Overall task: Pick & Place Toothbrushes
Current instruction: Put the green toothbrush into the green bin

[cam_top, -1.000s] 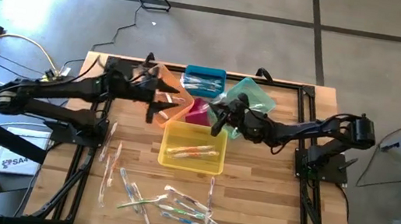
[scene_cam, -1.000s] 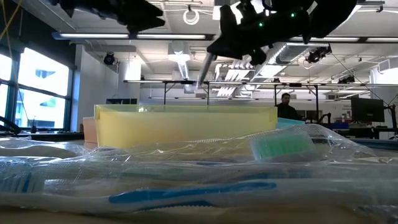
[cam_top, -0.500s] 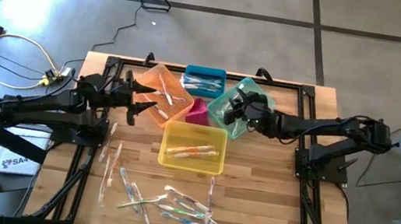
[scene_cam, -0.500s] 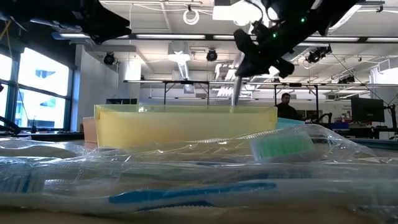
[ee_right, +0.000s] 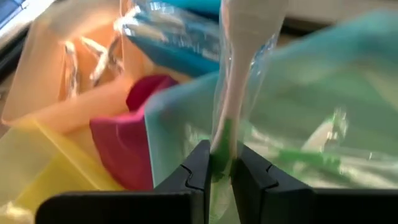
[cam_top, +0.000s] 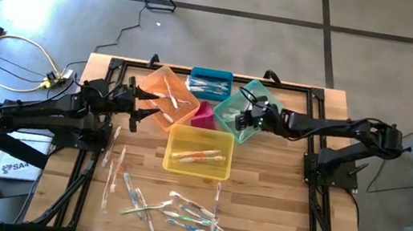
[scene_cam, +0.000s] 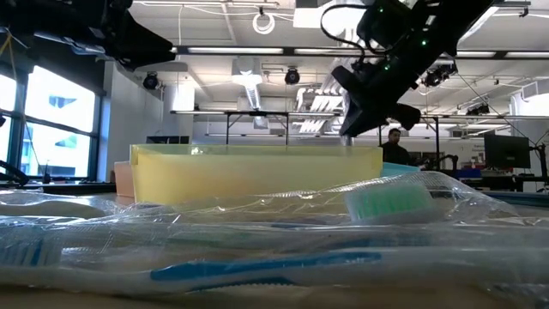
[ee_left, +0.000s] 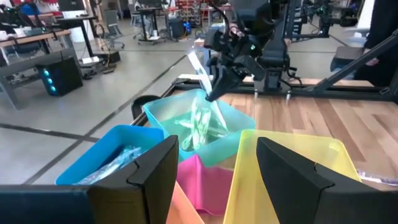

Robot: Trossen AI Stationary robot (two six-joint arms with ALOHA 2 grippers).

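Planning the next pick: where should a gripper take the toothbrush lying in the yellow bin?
Probably mid-handle, from straight above. The toothbrush lies flat, roughly crosswise in the yellow bin, and the walls block a sideways approach. Set the jaws across the thin handle, not along it.

I see a table (cam_top: 277,190) of pale, matt wood planks. The bins (cam_top: 198,152) are translucent, glossy plastic. The toothbrushes (cam_top: 184,214) lie in clear, crinkled, shiny wrappers. My pincer (ee_right: 222,163) fingers look matt black.
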